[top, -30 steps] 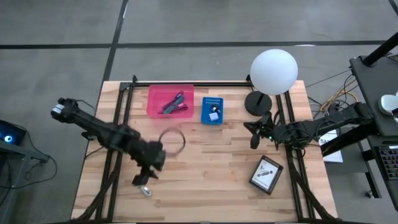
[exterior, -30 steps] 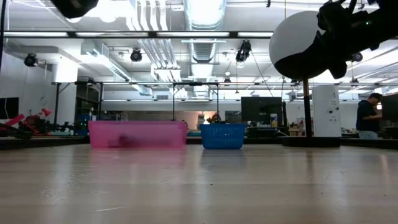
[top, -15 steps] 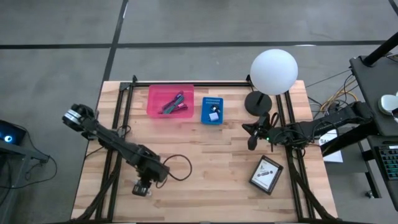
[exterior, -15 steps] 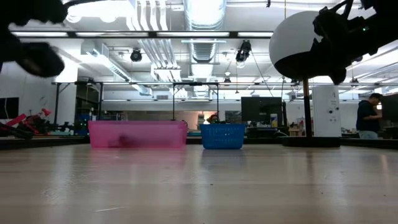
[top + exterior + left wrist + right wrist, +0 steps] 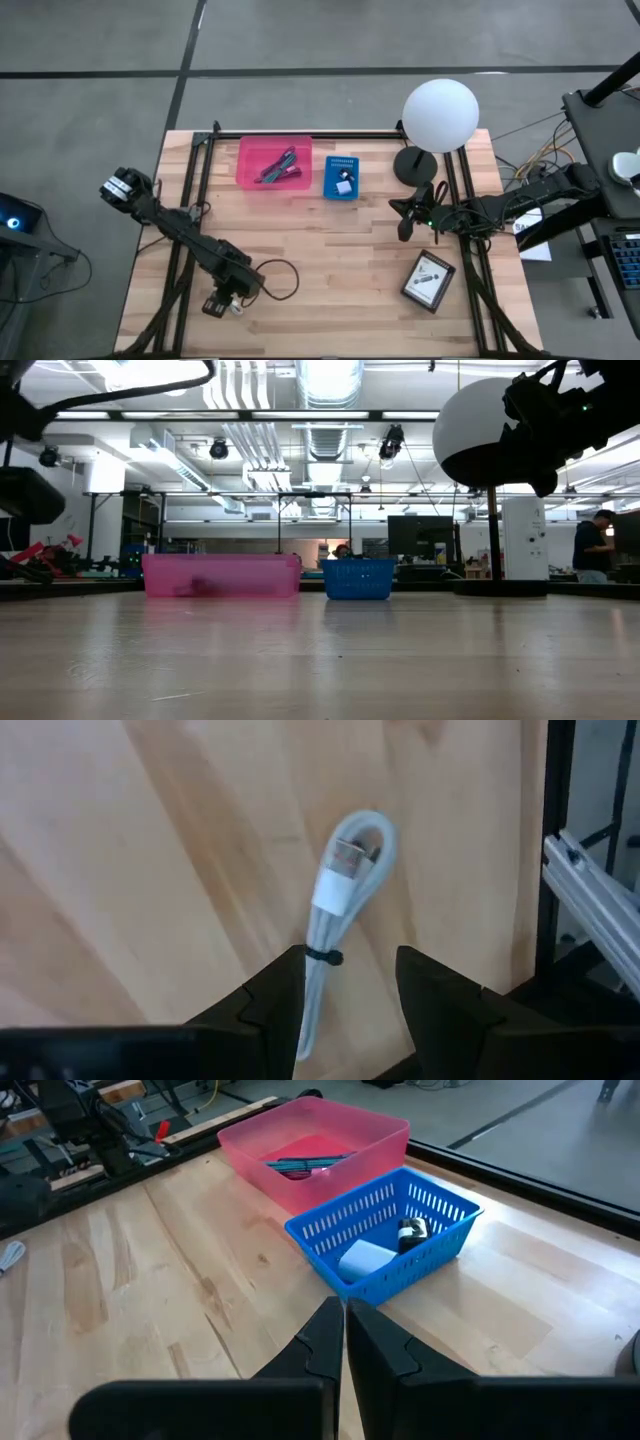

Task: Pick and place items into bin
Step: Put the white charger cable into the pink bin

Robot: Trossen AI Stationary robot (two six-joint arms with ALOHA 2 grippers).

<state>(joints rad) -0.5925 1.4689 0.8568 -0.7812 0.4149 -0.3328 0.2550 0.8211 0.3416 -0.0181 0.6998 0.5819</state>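
Observation:
A white cable bundle (image 5: pixel 340 910), tied with a dark band, lies flat on the wood near the table's near-left corner. My left gripper (image 5: pixel 350 960) is open and low over it, pointing down, one finger on each side of the bundle's tail end. In the high view the left gripper (image 5: pixel 225 303) partly hides the bundle. My right gripper (image 5: pixel 345 1325) is shut and hovers over the table's right part (image 5: pixel 405 220), beside the lamp's base. The pink bin (image 5: pixel 273 162) holds bundled cables. The blue basket (image 5: pixel 341 177) holds small white and dark pieces. My left gripper's fingers (image 5: pixel 285 975) stand astride the bundle's tail (image 5: pixel 312 995), which runs close along one finger's inner side. I cannot tell whether that finger touches it. The bundle lies flat on the table.
A white globe lamp (image 5: pixel 440 115) stands on a black base at the far right. A black-framed white card (image 5: pixel 428 281) lies near the right edge. A black cable loop (image 5: pixel 280 280) hangs off the left arm. Black rails run along both table sides (image 5: pixel 560 840). Bare wood fills the middle.
My left gripper has swung toward the table's near edge and come down over the white cable bundle, staying open. The arm's black cable loop has trailed after it toward the near edge.

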